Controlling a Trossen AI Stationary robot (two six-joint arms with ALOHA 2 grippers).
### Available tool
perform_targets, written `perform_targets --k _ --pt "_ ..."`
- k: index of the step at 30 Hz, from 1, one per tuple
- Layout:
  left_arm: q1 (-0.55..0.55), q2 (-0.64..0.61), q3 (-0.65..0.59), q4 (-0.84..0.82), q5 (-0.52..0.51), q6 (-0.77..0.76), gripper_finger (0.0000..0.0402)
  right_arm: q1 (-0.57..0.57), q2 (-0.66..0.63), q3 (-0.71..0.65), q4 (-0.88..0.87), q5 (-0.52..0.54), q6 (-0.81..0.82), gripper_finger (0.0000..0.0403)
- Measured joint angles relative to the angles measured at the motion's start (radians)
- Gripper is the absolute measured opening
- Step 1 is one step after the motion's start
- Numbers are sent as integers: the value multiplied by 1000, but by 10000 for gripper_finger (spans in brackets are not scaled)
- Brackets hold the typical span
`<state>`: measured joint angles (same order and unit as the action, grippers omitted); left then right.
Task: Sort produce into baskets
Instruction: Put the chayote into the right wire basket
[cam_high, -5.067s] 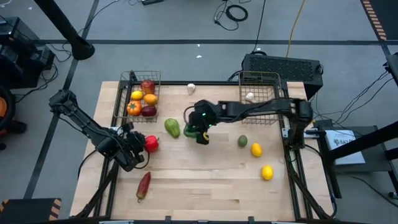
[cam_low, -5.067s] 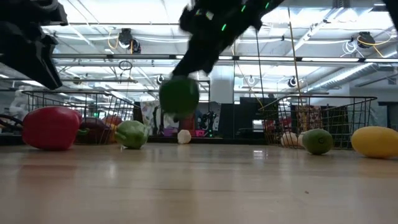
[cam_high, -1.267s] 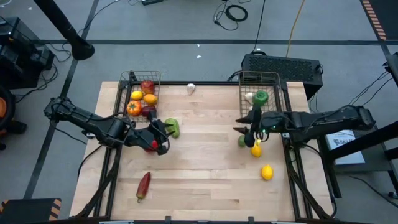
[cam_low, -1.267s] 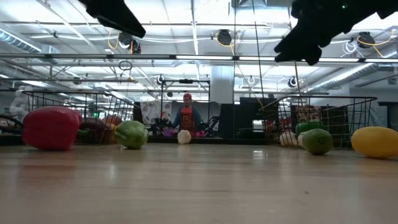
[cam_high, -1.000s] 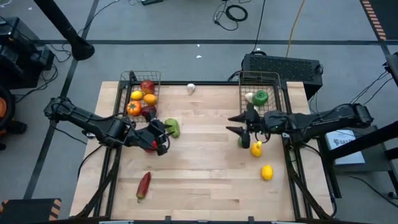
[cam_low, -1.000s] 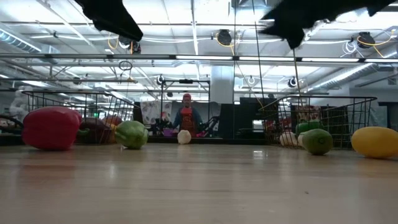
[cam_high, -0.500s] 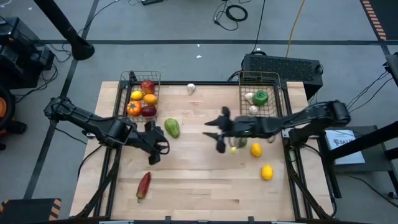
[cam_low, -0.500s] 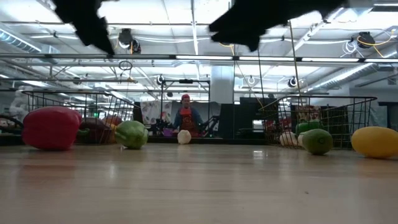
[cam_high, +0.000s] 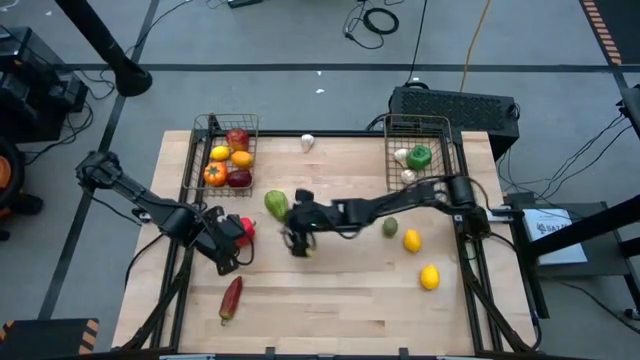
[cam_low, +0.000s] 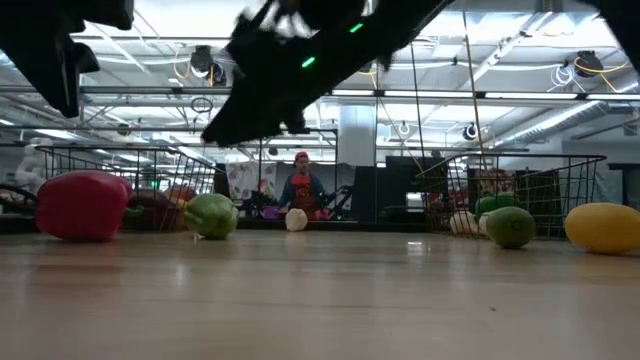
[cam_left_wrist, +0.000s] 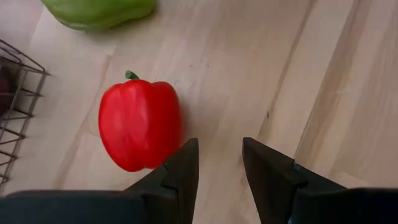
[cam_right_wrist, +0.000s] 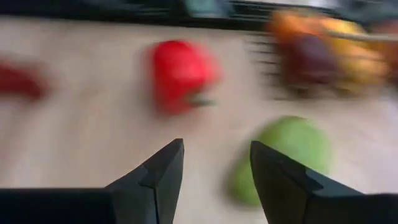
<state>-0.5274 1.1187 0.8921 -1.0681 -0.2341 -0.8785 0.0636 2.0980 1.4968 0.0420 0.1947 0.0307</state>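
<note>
Both jaws apart, empty. Right gripper (cam_high: 297, 240) has swung across to green pepper (cam_high: 276, 206); left gripper (cam_high: 228, 255) backed off red pepper (cam_high: 243, 229).

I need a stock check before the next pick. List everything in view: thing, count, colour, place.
left basket: one, dark wire, far left of table; holds a red apple, two yellow-orange fruits, an orange, a dark red piece
right basket: one, dark wire, far right; holds a green pepper and two whitish pieces
red pepper: one, on table by left gripper
green pepper: one, loose near left basket
garlic: one, white, far edge between baskets
small green fruit: one, right of centre
lemons: two, yellow, right side
chili: one, dark red, near left
person: one, red top, background
left gripper: open, empty, beside red pepper
right gripper: open, empty, mid-table near green pepper
</note>
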Motion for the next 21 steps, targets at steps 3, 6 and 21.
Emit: perform_targets --k 3,6,21 --pt "-29 0 0 -1 -13 -7 132 -19 79 96 -56 187 118 177" --pt "-46 0 0 1 -14 -7 132 -28 131 187 -201 247 212 185" --pt "-58 -1 0 1 -59 -7 132 -22 172 262 -358 250 314 345"
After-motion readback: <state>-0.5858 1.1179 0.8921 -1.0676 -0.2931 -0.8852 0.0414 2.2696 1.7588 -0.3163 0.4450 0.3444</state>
